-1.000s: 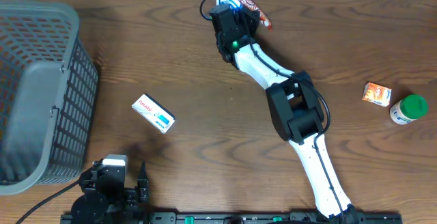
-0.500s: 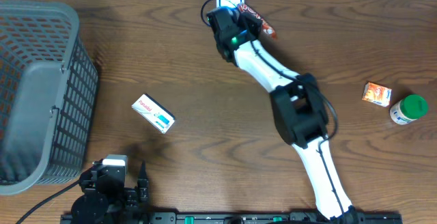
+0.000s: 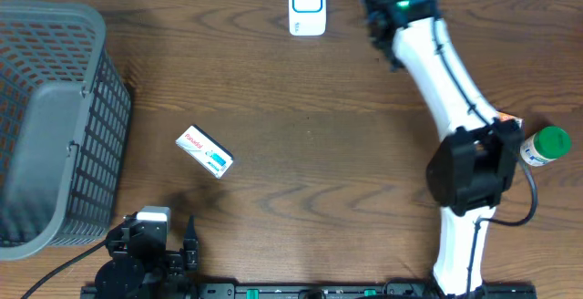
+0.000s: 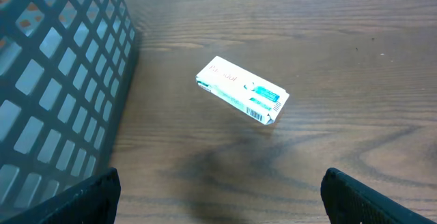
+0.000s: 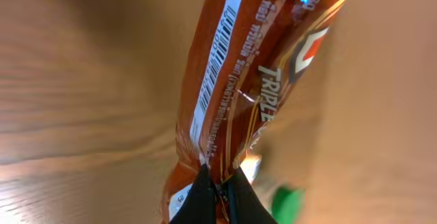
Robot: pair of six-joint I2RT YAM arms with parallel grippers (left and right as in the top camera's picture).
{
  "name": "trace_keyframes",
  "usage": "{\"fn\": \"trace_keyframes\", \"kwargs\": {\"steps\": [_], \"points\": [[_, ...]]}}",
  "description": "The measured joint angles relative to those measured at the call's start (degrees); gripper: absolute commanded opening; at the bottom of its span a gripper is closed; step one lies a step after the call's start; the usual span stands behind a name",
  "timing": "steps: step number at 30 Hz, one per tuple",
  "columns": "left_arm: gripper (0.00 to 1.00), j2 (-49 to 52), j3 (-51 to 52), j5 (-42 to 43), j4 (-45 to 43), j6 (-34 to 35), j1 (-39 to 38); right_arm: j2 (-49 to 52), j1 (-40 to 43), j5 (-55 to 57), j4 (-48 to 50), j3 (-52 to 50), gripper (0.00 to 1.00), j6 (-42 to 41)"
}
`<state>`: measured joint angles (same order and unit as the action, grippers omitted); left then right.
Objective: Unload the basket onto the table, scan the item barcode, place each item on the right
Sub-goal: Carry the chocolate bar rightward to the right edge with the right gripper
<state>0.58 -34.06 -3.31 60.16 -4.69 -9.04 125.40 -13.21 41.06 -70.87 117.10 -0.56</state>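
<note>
Wood-grain table (image 3: 273, 108), pale wall along its far edge. Your right gripper (image 5: 220, 193) is fully closed, its fingertips pinching the crimped end of a brown snack packet (image 5: 239, 80); the rest of the packet hangs free in front of the wrist camera. From above, that arm reaches to the far edge of the table, so the packet sits to the right of the white scanner (image 3: 307, 5) and apart from it. The barcode (image 5: 215, 60) runs in a narrow strip along one long edge of the packet, on the side turned toward the wrist camera. To do this step well, you likely need to carry the packet away from the scanner to the right and set it down on the table. Your left gripper (image 4: 225, 197) is spread wide and holds nothing; it hovers near the table's front edge with a white box (image 4: 242, 91) ahead of it. Count: two arms, one scanner, one packet, one white box, one grey basket (image 3: 55, 117) at the left, one small orange box (image 3: 510, 120) partly behind the right arm, one green-capped bottle (image 3: 545, 144) beside it.
</note>
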Motion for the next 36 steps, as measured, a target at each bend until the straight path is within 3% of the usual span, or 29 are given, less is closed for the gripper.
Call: {"fn": "trace_keyframes", "kwargs": {"steps": [7,18,19,20,21,28,36], "points": [[0.93,0.0,0.0,0.0,0.0,0.0,0.0,0.8,12.9,-10.4,3.0,-10.1,0.01,-9.5],[0.93,0.0,0.0,0.0,0.0,0.0,0.0,0.8,23.9,-13.0,11.4,-25.3,0.03,-15.6],[0.93,0.0,0.0,0.0,0.0,0.0,0.0,0.7,24.7,-13.3,11.3,-25.4,0.34,-16.2],[0.93,0.0,0.0,0.0,0.0,0.0,0.0,0.7,25.4,-13.7,11.1,-25.4,0.71,-16.9],[0.93,0.0,0.0,0.0,0.0,0.0,0.0,0.7,25.9,-14.2,10.5,-25.3,0.96,-17.0],[0.93,0.0,0.0,0.0,0.0,0.0,0.0,0.6,27.6,-24.4,2.2,-18.5,0.99,-16.4],[0.93,0.0,0.0,0.0,0.0,0.0,0.0,0.6,16.2,-33.9,-5.6,-7.2,0.99,-16.3]]}}
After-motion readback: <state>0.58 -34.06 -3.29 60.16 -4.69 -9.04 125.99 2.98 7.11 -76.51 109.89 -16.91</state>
